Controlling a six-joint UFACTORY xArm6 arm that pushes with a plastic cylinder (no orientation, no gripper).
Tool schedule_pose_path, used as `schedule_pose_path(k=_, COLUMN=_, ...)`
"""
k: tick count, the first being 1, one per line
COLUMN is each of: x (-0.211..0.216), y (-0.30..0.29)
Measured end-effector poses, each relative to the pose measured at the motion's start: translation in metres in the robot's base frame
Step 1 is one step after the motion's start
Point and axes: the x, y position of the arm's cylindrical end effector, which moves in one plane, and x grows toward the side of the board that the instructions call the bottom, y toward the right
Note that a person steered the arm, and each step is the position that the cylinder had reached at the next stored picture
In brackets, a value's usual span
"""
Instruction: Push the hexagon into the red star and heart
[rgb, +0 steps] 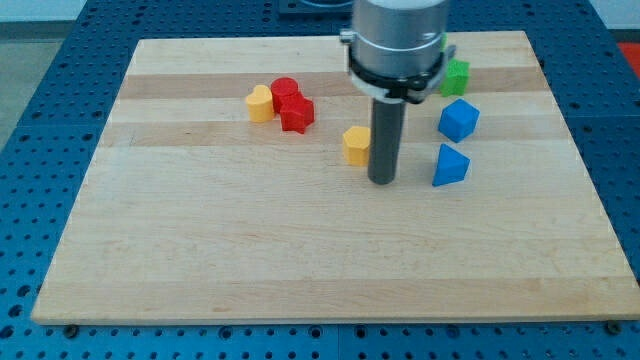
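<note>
Your yellow hexagon sits near the middle of the tabletop, a little toward the view's top. The tool here is only a straight dark rod with nothing to open or close, so it holds nothing. My tip rests on the wood just beside the hexagon, on the view's right and slightly lower; whether it already touches the block you cannot tell from this angle.

The targets lie to the view's left and a bit higher: the red star sits touching a rounded red block above it, and the yellow heart is pressed against their left side. A clear stretch of wood separates the hexagon from that cluster.

Expect the hexagon to behave as a small, rigid, light block that slides easily on the smooth wood. There is nothing to grip, so you push a face. Its short flat sides will probably let it spin or slip off the rod if contact is off-centre. Set the contact on the side facing away from the star, that is the right, slightly lower face, and aim the push line through the block's middle toward the star and heart. Likely the cluster itself will scatter if struck hard, being just as light.

The two blue blocks and the green block stand off to the right, clear of that path.
</note>
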Motion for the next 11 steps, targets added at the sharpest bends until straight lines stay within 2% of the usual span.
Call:
schedule_pose_path(k=1, x=-0.039, y=0.007)
schedule_pose_path(k=2, x=-0.050, y=-0.031)
schedule_pose_path(k=3, x=-0.037, y=-0.051)
schedule_pose_path(k=4, x=-0.012, y=-0.025)
schedule_pose_path(k=5, x=-0.002, y=-0.040)
schedule_pose_path(k=6, x=-0.003, y=-0.094)
schedule_pose_path(k=7, x=-0.026, y=-0.134)
schedule_pose_path(k=8, x=-0.046, y=-0.144)
schedule_pose_path(k=9, x=-0.015, y=-0.141)
schedule_pose_path(k=10, x=0.008, y=-0.111)
schedule_pose_path(k=11, x=-0.014, y=-0.105)
